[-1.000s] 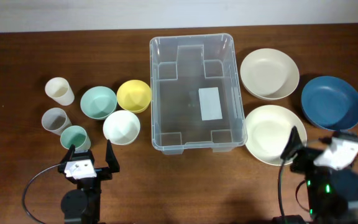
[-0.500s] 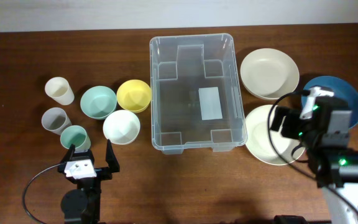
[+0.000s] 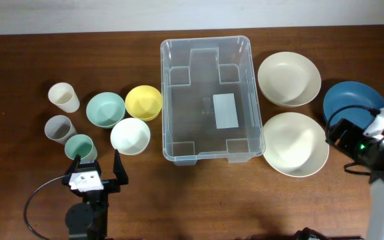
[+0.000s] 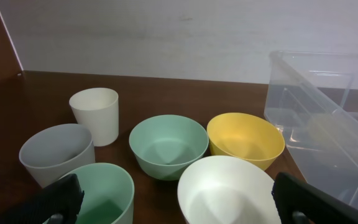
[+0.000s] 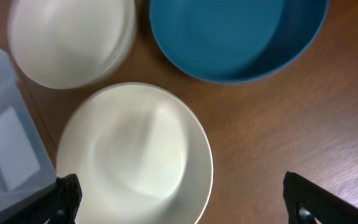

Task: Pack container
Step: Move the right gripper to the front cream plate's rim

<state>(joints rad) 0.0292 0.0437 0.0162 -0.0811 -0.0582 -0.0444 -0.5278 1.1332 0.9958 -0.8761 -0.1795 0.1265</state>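
Container [image 3: 185, 113] stands empty at the centre of the table [image 3: 19, 67]; packing looks not yet begun. Right gripper [image 5: 182, 202], spread wide, hovers at 4 o'clock by the near cream plate [image 5: 135, 155]. The likely next move is to descend and pinch the blue plate's rim. Left gripper [image 3: 97, 172], also spread, sits at 8 o'clock.

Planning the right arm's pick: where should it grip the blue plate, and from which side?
Probably the rim of the blue plate at its near edge, closest to the right gripper, from above with one finger inside. It lies flat, shallow and wide, so only the rim would fit.
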